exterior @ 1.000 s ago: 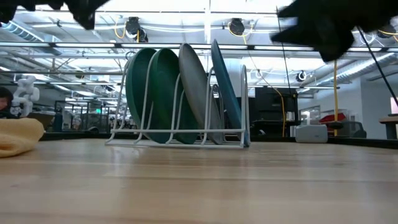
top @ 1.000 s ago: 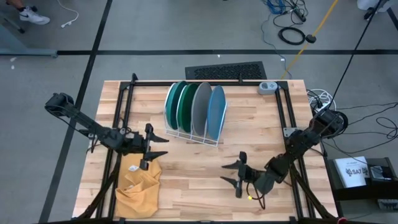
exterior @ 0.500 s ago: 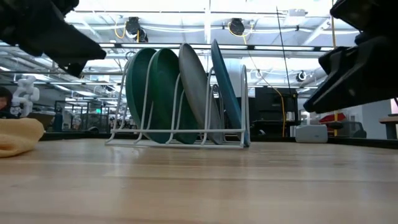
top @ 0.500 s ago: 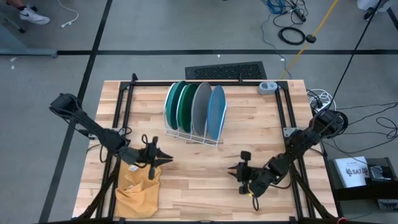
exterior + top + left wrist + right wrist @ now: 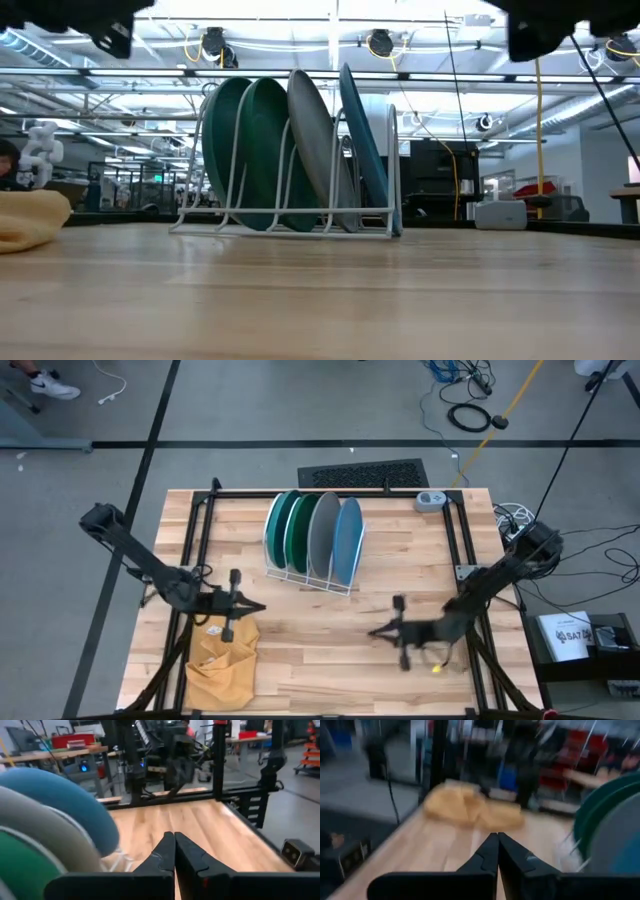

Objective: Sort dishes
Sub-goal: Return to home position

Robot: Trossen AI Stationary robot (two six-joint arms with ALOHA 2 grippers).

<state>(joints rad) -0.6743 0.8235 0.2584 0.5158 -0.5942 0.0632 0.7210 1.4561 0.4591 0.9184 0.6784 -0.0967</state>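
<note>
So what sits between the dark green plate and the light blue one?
The grey plate, upright in the white wire rack, per the high view.

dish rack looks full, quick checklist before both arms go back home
1. All four plates in the white wire rack: teal plate, dark green plate, grey plate and light blue plate stand on edge in it. ok
2. Left gripper shut and empty. ok
3. Right gripper shut and empty. ok
4. Both grippers apart from the rack. ok
5. Left gripper off the mustard-yellow cloth: it is over the cloth's edge from above, but raised high in the low view. ok
</note>
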